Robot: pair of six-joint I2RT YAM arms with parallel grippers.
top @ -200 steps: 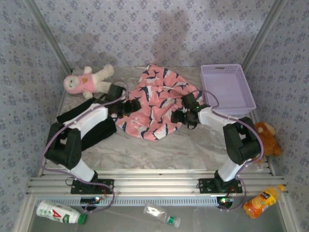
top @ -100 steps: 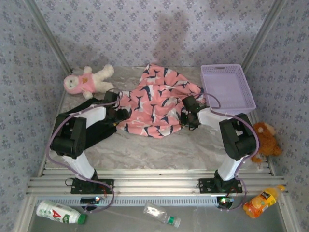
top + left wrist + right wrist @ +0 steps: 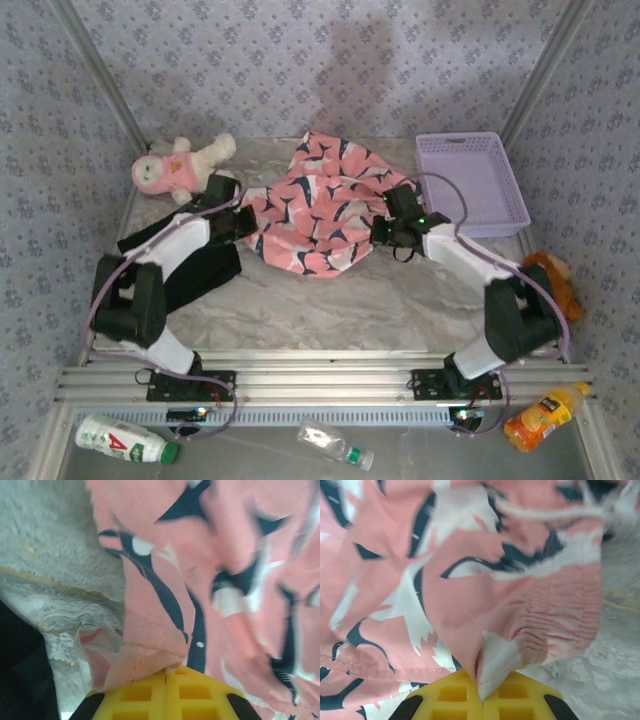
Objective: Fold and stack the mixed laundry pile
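One lavender basket [image 3: 470, 185] beside pink garment [image 3: 315, 215]

3 walls [image 3: 250, 60] papered in pale lilac-grey with a small repeating flower print enclose the table [image 3: 330, 300], its top marbled grey and white. 2 slanted metal posts [image 3: 97, 75] mark the back corners. Ribbed aluminium rails [image 3: 320, 385] run along the near edge. A soft shadow [image 3: 365, 65] lies on the back wall

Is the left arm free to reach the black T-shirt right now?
Probably not yet. The left gripper is shut on an edge of the pink garment, so it must let go first. The black T-shirt lies close, right beneath that arm.
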